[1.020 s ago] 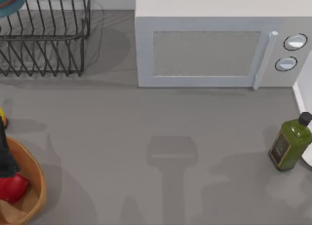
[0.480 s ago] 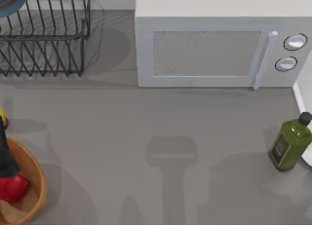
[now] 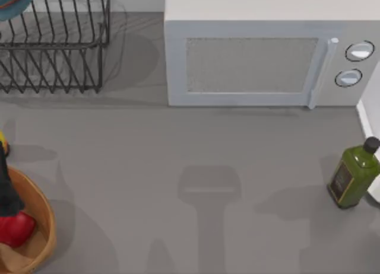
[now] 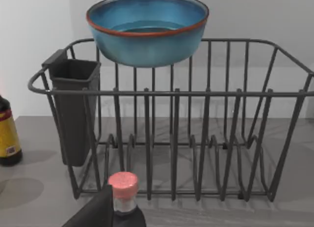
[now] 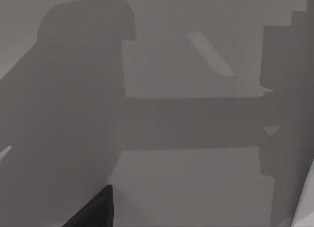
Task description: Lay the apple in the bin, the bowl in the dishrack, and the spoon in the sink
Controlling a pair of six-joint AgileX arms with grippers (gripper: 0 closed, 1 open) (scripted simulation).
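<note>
The red apple (image 3: 14, 228) lies inside the tan wooden bin (image 3: 48, 226) at the table's front left. A dark shape (image 3: 7, 191) at the left border overlaps the bin just behind the apple. The teal-blue bowl (image 4: 147, 28) sits high at the far side of the black wire dishrack (image 4: 206, 138); its edge also peeks in at the back left (image 3: 12, 4) over the dishrack (image 3: 53, 48). A dark part of my left gripper (image 4: 91, 214) faces the rack from the front. My right gripper (image 5: 95, 210) hangs over bare grey table. The spoon and the sink are out of view.
A white microwave (image 3: 249, 60) stands at the back. A green oil bottle (image 3: 354, 174) stands at the right beside a white edge (image 3: 371, 111). A pink-capped bottle (image 4: 122, 190) stands before the rack, and a dark yellow-labelled bottle (image 4: 6, 133) beside it.
The dark shape over the bin has hardly moved. The apple has hardly shifted. The shadow at the front right has changed shape on the table.
</note>
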